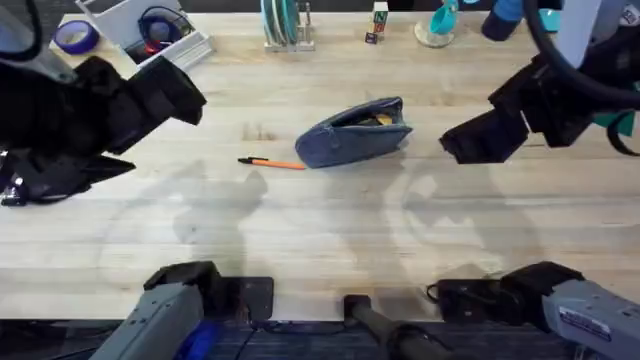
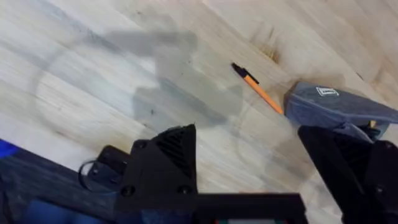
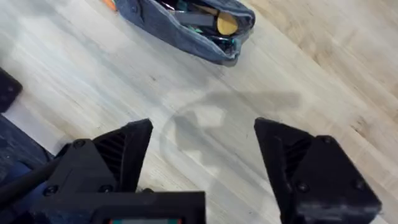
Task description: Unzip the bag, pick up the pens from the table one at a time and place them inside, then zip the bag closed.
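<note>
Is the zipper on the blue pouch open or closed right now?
Open. The bag gapes along its top, and items show inside through the opening in the right wrist view.

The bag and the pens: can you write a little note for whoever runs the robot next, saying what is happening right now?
Left gripper: open, holding nothing, above the table on the left side.
Right gripper: open, holding nothing, above the table to the right of the bag.
The bag: lies mid-table, its zipper open, with things already showing inside in the right wrist view.
One orange pen lies on the table just left of the bag, its orange end right at the bag.
Done: bag unzipped, some items inside.
Left: pick up that pen, put it in, zip the bag shut.
</note>
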{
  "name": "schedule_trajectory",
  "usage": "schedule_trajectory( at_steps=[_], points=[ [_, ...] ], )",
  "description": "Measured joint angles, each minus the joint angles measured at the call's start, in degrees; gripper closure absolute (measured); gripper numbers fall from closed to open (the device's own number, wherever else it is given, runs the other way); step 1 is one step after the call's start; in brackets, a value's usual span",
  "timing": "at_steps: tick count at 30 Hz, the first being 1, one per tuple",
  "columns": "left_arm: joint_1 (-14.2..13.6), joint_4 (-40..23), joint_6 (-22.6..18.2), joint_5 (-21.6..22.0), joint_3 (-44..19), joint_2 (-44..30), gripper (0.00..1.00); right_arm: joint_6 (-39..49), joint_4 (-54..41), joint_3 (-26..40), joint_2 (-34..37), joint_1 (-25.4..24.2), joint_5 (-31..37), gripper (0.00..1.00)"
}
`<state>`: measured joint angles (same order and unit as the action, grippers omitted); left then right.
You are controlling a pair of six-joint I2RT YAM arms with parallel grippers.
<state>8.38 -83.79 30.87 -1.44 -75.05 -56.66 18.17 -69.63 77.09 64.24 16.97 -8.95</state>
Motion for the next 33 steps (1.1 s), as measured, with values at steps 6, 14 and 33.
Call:
schedule_trajectory(
  at_steps=[6,14,33],
  points=[
    [0.0,-0.5,4.7,-0.3,0.0,-4.6,0.005,0.0,0.0,0.0,0.0,0.0,0.0,0.005],
    [-0.1,-3.3,12.8,-0.5,0.0,-9.9,0.006,0.0,0.2,0.0,0.0,0.0,0.0,0.005],
    [-22.6,21.2,49.6,1.1,21.5,-11.2,0.004,0.0,0.4,0.0,0.0,0.0,0.0,0.007]
  ],
)
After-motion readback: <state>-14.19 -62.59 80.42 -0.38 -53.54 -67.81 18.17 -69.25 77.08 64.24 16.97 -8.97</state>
